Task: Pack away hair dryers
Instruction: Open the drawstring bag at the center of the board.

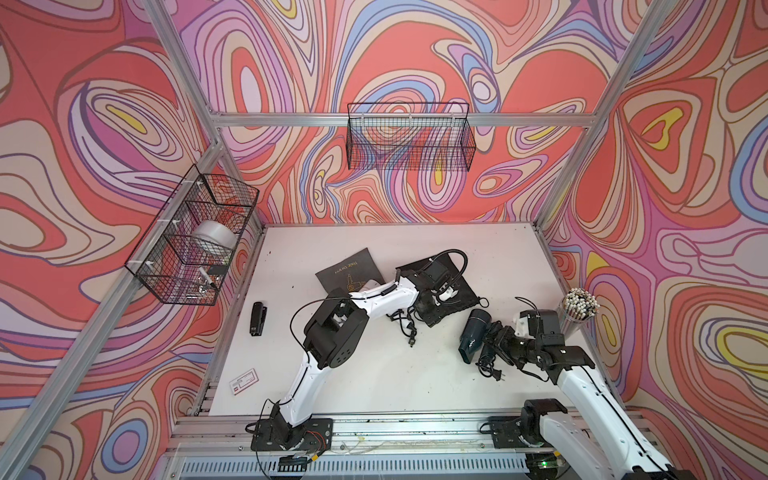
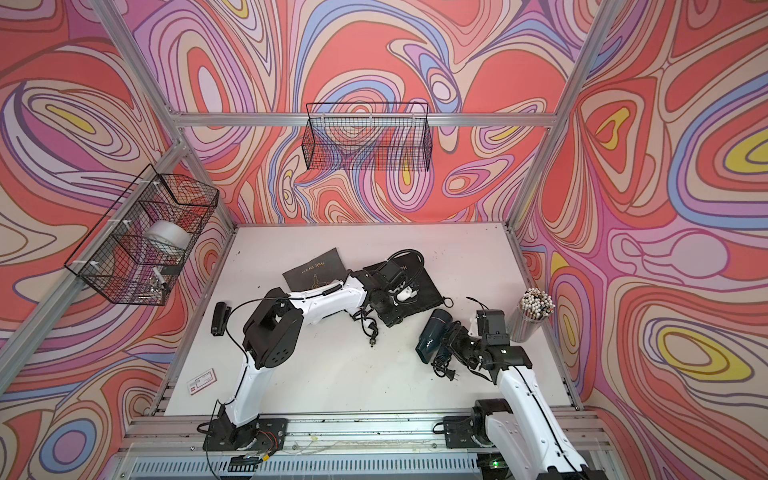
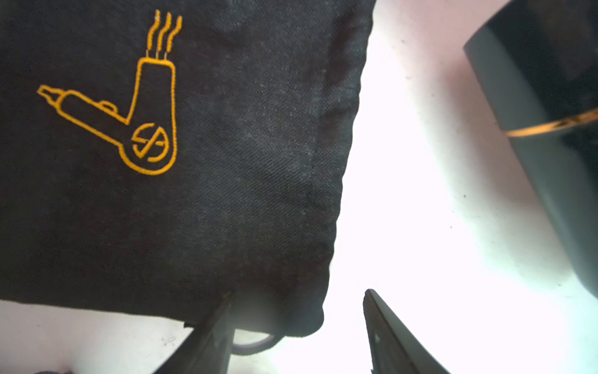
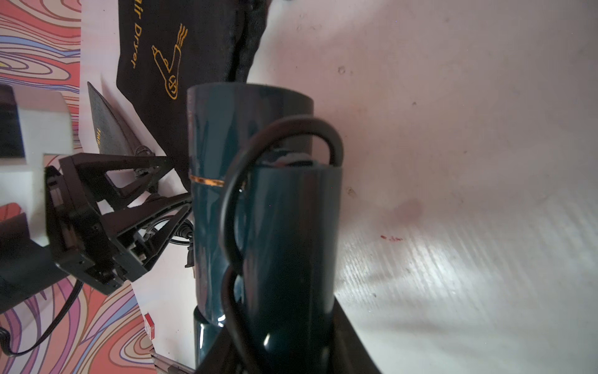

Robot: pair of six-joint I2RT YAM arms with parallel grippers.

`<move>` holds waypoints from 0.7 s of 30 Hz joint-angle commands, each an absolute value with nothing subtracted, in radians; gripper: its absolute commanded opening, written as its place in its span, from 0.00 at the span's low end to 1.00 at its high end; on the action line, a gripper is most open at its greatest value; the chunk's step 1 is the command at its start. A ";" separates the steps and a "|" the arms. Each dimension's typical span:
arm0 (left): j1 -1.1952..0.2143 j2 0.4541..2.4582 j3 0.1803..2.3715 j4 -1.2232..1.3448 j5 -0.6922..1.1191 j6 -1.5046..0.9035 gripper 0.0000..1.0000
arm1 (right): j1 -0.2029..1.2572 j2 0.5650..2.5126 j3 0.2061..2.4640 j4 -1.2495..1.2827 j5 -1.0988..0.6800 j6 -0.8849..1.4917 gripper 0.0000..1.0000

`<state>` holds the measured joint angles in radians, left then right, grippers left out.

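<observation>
Right wrist view: the right gripper [image 4: 284, 340] clamped the folded handle [image 4: 291, 233] of the teal dryer [image 4: 216, 136], a sound hold on a glossy, likely slippery shell, near the black pouch [image 4: 200, 48] where the left gripper [image 4: 179, 177] gaped.

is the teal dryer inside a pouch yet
No, the teal dryer lies out on the white table in a top view, apart from the black pouch.
</observation>
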<state>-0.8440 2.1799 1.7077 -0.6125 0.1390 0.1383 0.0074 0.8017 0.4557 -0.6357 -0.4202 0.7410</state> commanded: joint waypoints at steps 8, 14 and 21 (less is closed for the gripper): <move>-0.856 2.251 1.775 -0.626 0.102 0.160 0.63 | 0.003 0.798 0.453 -0.574 -0.446 0.738 0.05; -0.858 2.281 1.792 -0.623 0.098 0.155 0.58 | 0.003 0.798 0.453 -0.569 -0.445 0.742 0.05; -0.858 2.280 1.788 -0.616 0.096 0.140 0.36 | 0.003 0.796 0.449 -0.568 -0.445 0.743 0.05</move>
<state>-0.8463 2.2612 1.7676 -0.6075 0.1040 0.1371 0.0074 0.8017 0.4538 -0.6178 -0.4210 0.7425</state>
